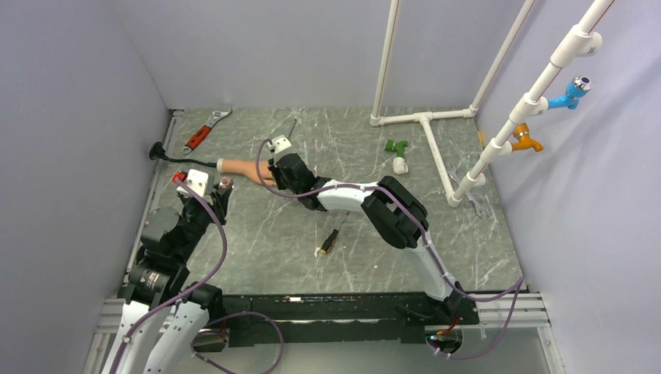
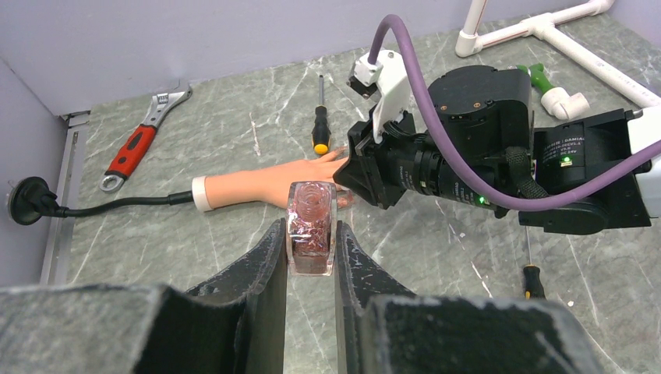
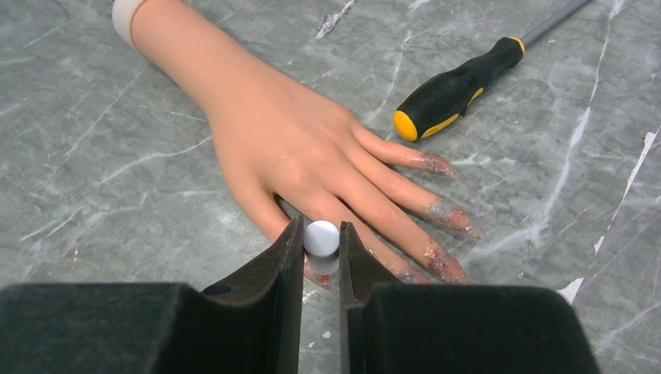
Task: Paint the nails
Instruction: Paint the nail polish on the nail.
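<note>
Rubber thumb lies partly under right end effector.

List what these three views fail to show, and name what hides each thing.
- Right wrist view: some nails show, but the right jaws hide the bristles below the white brush cap and the nail beneath.
- Top view: the right arm covers the fingers of the mannequin hand.
- Left wrist view: that arm blocks the fingertips; the left jaws cover both sides of the polish bottle.
</note>
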